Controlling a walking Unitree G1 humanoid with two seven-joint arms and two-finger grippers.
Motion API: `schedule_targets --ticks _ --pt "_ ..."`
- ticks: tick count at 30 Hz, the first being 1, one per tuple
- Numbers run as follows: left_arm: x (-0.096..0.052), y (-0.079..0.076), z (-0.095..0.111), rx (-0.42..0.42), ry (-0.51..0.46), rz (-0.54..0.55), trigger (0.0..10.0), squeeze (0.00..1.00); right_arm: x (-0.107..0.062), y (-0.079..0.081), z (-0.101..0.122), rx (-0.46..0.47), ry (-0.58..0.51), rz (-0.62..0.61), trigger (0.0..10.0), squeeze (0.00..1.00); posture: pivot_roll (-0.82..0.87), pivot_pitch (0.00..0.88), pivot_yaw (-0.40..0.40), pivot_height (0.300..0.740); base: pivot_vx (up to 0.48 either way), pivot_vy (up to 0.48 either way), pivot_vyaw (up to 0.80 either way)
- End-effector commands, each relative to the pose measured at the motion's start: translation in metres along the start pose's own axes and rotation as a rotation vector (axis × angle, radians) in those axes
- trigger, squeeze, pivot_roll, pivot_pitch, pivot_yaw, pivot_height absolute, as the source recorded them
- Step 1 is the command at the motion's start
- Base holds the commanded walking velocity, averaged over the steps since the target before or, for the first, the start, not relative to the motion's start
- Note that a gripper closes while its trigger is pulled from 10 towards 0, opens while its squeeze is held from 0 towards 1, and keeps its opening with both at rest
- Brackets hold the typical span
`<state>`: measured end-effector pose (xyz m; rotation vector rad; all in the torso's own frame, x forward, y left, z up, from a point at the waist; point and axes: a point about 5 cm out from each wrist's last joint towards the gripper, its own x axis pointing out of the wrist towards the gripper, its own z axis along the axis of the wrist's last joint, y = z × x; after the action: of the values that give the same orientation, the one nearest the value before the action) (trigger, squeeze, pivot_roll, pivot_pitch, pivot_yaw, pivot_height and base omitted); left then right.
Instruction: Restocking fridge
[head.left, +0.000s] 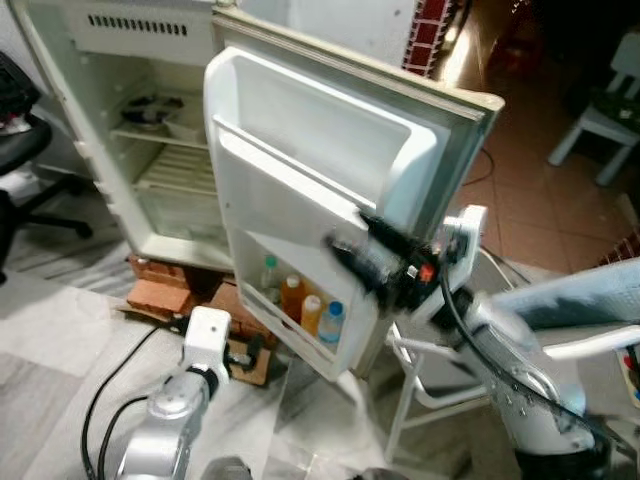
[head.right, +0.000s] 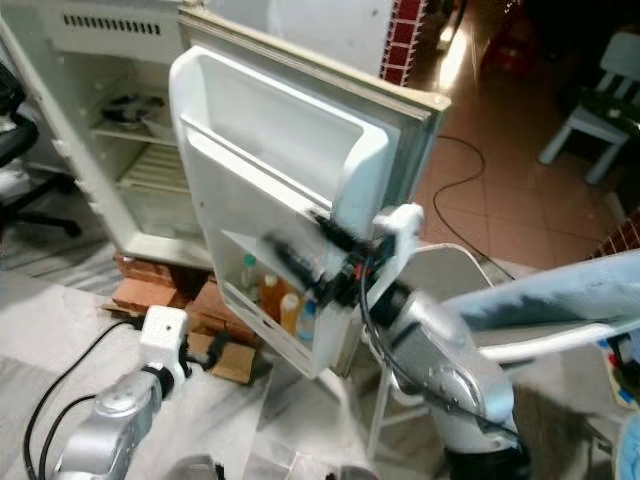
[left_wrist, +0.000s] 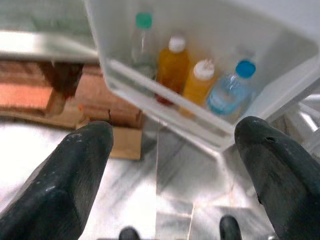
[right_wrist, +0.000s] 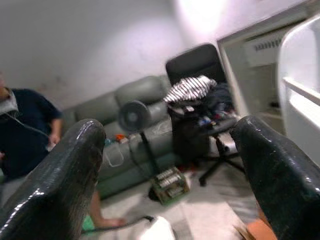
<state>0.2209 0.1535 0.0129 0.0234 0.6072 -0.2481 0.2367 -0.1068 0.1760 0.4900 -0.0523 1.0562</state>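
The white fridge (head.left: 120, 120) stands open, its door (head.left: 300, 150) swung toward me. The door's bottom shelf (left_wrist: 165, 107) holds a clear green-capped bottle (left_wrist: 142, 40), two orange juice bottles (left_wrist: 172, 65) (left_wrist: 200, 82) and a blue-capped water bottle (left_wrist: 230, 92). My left gripper (left_wrist: 175, 135) is low above the floor, a short way in front of that shelf, open and empty. My right gripper (head.left: 345, 232) is raised at the door's outer edge, just above the bottom door shelf, open with nothing between its fingers (right_wrist: 65, 165).
Bricks and cardboard (head.left: 160, 290) lie under the fridge. A black office chair (head.left: 20, 150) is at the left, a white chair (head.left: 600, 130) at the back right, a white frame (head.left: 420, 380) beside the door. A cable (head.left: 110, 400) crosses the floor. A person (right_wrist: 25, 130) sits by a sofa (right_wrist: 125, 130).
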Motion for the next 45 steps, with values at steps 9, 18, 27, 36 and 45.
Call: schedule_targets --ticks 9,18,27,36,45 --pt "0.002 0.007 -0.005 -0.004 0.058 0.01 10.0 0.0 -0.044 -0.082 0.002 -0.424 0.182 -0.629 10.0 0.0 0.07 0.0 -0.038 0.74 0.0 0.0 0.0" --pt "0.003 0.013 -0.005 0.014 0.052 0.026 10.0 0.0 -0.03 -0.054 -0.023 -0.293 0.048 -0.519 10.0 0.0 0.08 0.0 -0.04 0.74 0.0 0.0 0.0" --pt "0.006 0.011 -0.011 0.027 0.054 0.014 10.0 0.0 -0.043 -0.02 -0.06 -0.15 0.221 -0.269 10.0 0.0 0.07 0.0 -0.042 0.74 0.0 0.0 0.0" --pt "0.002 0.011 -0.007 0.038 0.04 0.018 10.0 0.0 -0.047 -0.039 -0.053 -0.271 0.191 -0.448 10.0 0.0 0.07 0.0 -0.05 0.74 0.0 0.0 0.0" --pt "0.001 0.011 -0.002 0.084 0.007 0.036 10.0 0.0 -0.043 -0.055 -0.034 -0.39 0.028 -0.73 10.0 0.0 0.08 0.0 -0.057 0.74 0.0 -0.097 0.0"
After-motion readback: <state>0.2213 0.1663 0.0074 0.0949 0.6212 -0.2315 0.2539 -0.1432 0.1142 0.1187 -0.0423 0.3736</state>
